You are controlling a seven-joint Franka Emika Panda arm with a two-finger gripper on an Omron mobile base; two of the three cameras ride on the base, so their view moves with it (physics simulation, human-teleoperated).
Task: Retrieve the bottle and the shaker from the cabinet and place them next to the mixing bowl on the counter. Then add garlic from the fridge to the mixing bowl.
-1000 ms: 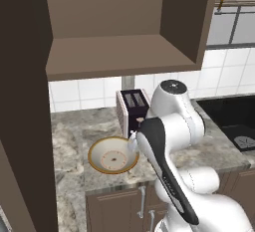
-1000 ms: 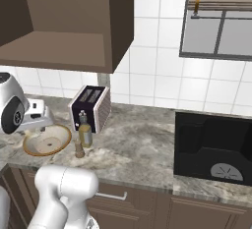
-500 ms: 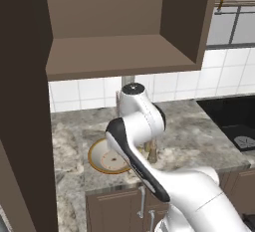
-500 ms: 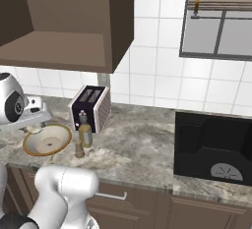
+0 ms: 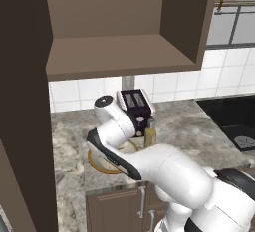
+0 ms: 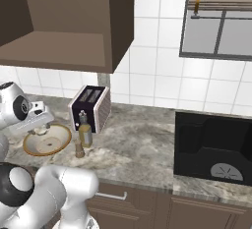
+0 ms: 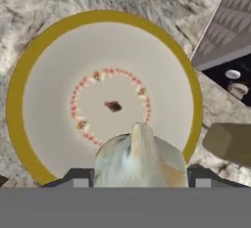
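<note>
Garlic (image 7: 139, 158) sat clamped in the gripper (image 7: 139, 175) above the mixing bowl (image 7: 29, 80), bottle (image 6: 85, 130) and shaker (image 6: 78, 148) alongside; released off-centre, it might bounce over the rim onto the counter (image 6: 133, 139).
</note>
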